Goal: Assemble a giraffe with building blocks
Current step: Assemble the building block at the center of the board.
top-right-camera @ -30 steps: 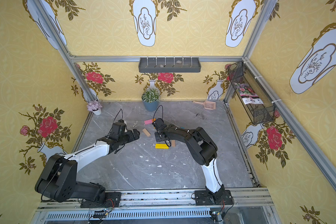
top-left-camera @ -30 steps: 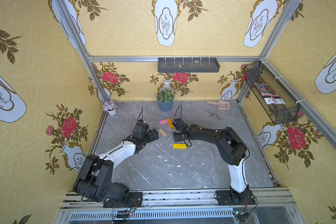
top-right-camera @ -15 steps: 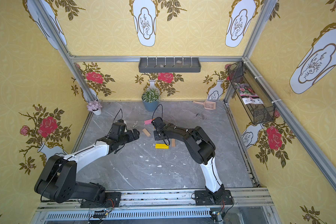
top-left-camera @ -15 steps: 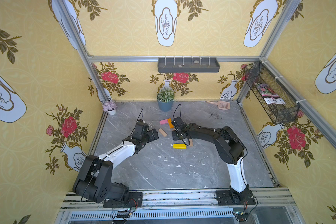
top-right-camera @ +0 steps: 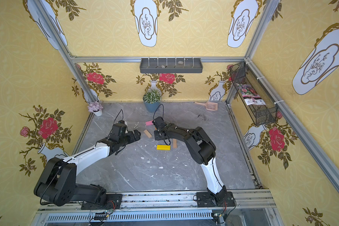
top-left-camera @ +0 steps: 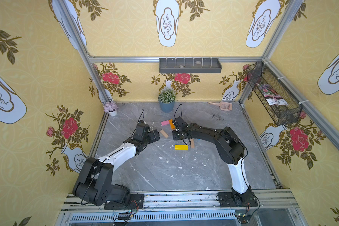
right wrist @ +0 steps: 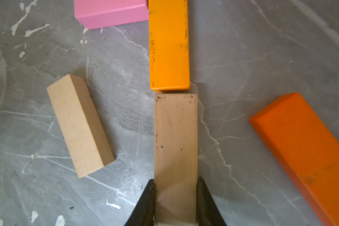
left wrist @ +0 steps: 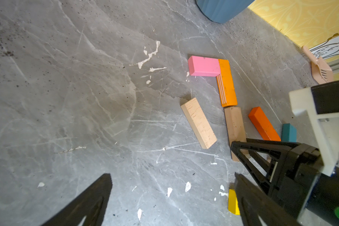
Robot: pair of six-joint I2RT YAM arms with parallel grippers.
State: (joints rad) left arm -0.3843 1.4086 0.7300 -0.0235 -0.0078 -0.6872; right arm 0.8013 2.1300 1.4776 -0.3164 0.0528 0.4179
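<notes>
The pink block (right wrist: 112,13) lies against the top of an orange block (right wrist: 168,45), forming an L. My right gripper (right wrist: 176,195) is shut on a tan block (right wrist: 175,137), whose far end almost touches the orange block's end, in line with it. In both top views that arm hides the held block. A loose tan block (left wrist: 198,122) lies slanted beside them. My left gripper (left wrist: 171,178) hovers open over bare floor near it, holding nothing. A darker orange block (left wrist: 263,124), a blue block (left wrist: 289,133), a yellow block (top-left-camera: 181,147) and another tan block (top-left-camera: 192,143) lie loose nearby.
A blue plant pot (top-left-camera: 166,105) stands at the back wall behind the blocks. A small white flower pot (top-left-camera: 111,108) sits in the back left corner, and a peach scoop (top-left-camera: 223,105) lies at the back right. A wire basket (top-left-camera: 276,97) hangs on the right wall.
My right gripper has edged slightly toward the back with the tan block in it. The left arm has stayed still.
</notes>
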